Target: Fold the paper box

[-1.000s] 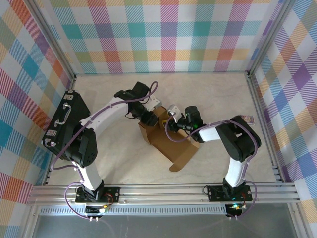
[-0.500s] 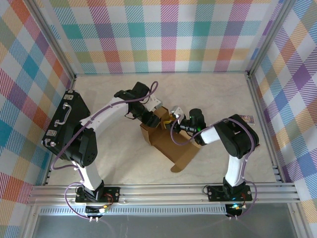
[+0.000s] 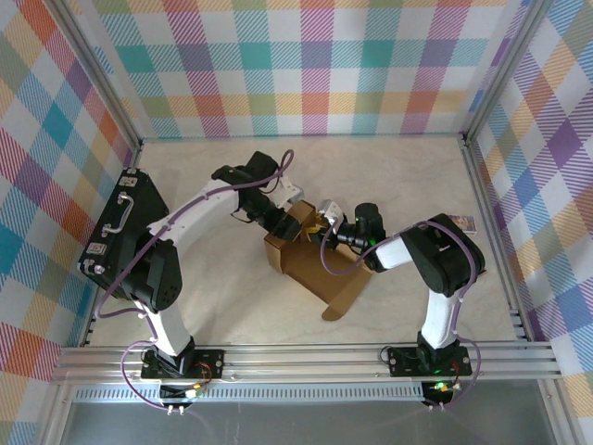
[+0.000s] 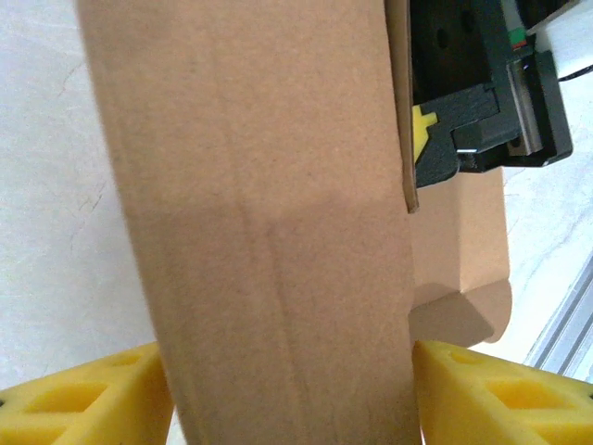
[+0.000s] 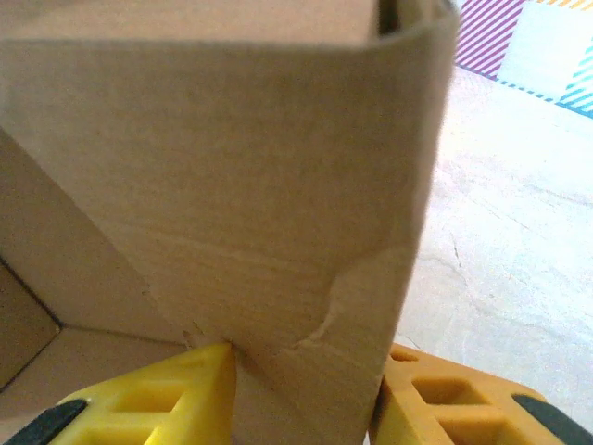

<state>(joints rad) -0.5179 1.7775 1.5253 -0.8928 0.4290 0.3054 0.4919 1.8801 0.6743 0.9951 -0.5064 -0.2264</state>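
Two robot arms meet at a half-folded paper box [image 3: 310,264] in the middle of a pale, marbled worktop [image 3: 398,176], ringed by pastel plaid walls [image 3: 306,65]. The plain brown cardboard stands with its walls raised at the far side, and one long flap [image 3: 338,298] reaches out toward the near rail.

The left arm [image 3: 199,209] arcs over from its base to the box's far left corner. Seen from its wrist, the left jaws stand wide astride a tall cardboard panel [image 4: 269,232]. Their yellow fingers [image 4: 83,399] sit right against the panel's two sides, but whether they press it or merely flank it cannot be told.

The right arm [image 3: 435,269] comes in low from the right, its wrist just beside the left one above the box. The right jaws are closed partway on an upright cardboard wall [image 5: 241,185]. Yellow fingers [image 5: 157,399] pinch that wall at its lower edge, where the board is creased and dented.

A black hard case [image 3: 120,232] with a handle leans at the worktop's left side, well apart from the box. A small printed packet [image 3: 463,222] lies near the right rail, behind the right arm's elbow.
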